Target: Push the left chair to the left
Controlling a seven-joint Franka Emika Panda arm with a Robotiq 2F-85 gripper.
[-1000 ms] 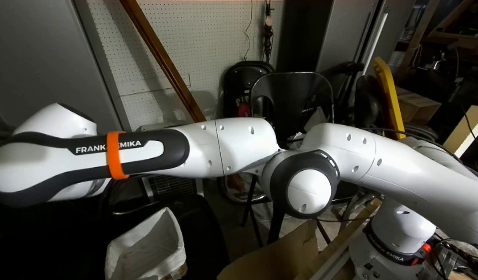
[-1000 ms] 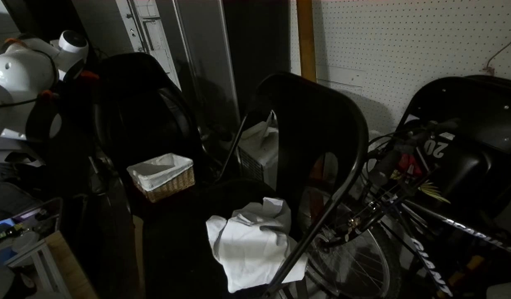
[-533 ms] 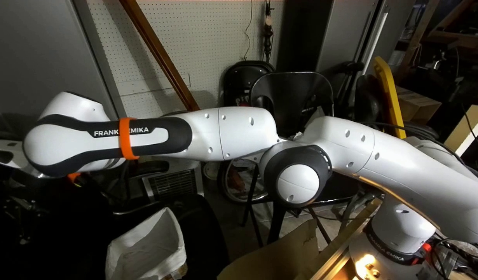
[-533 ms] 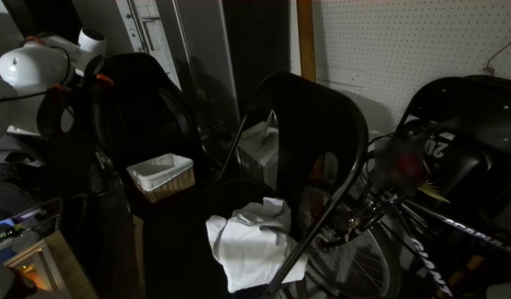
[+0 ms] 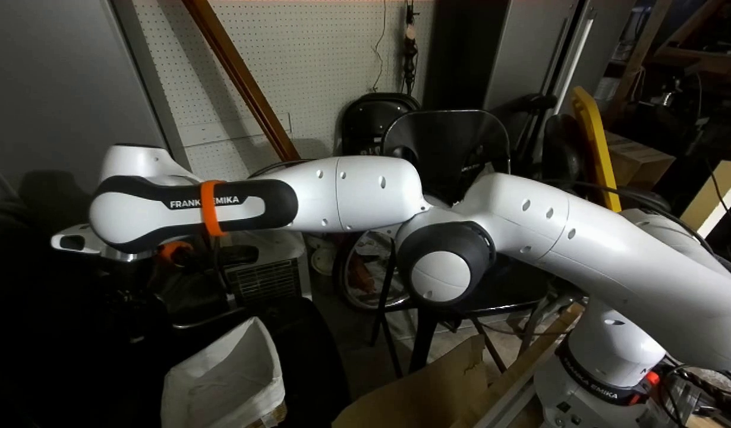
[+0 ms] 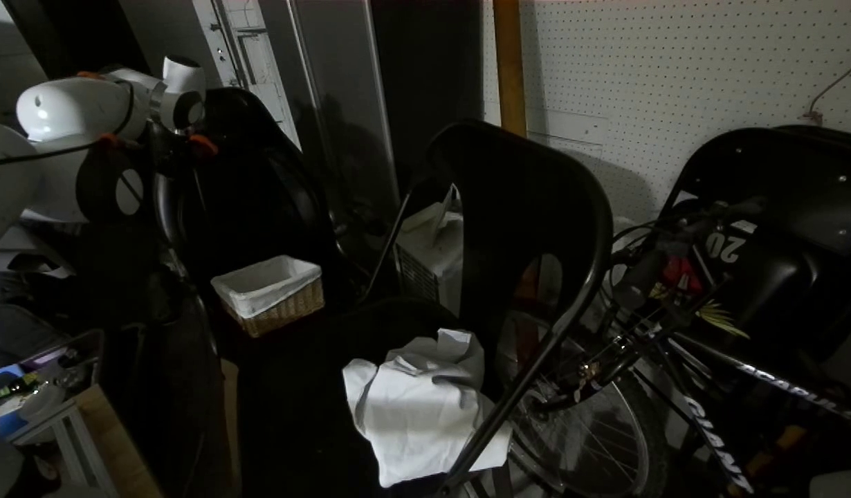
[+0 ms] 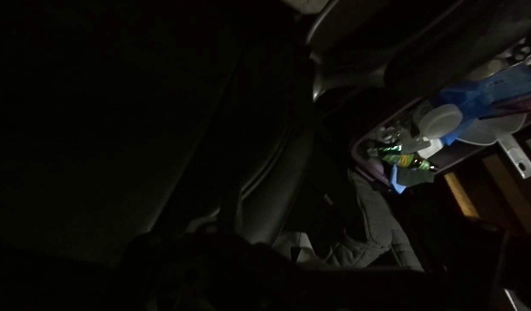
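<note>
The left chair, bulky, black and padded, stands at the left in an exterior view [image 6: 239, 190], with its tall back near a grey cabinet. In the other picture of the scene its dark seat [image 5: 309, 339] lies low at the left. In the wrist view its curved padded part [image 7: 274, 198] shows in deep shadow. My gripper [image 6: 166, 162] hangs down beside the left edge of the chair's back. It also shows dark in an exterior view [image 5: 134, 303], below the white wrist. In the wrist view it is a black shape at the bottom. Darkness hides the fingers and any contact.
A wicker basket with white liner [image 6: 287, 308] sits on the chair. A slimmer black chair [image 6: 529, 187] holds a white cloth [image 6: 425, 415], with a bicycle [image 6: 706, 429] beside it. A bin of bottles and tubs [image 7: 403, 160] shows in the wrist view. Cardboard [image 5: 425, 392] lies near the base.
The arm and gripper have moved right in both exterior views, and the wrist has turned more upright. The chair and basket show no visible shift.
</note>
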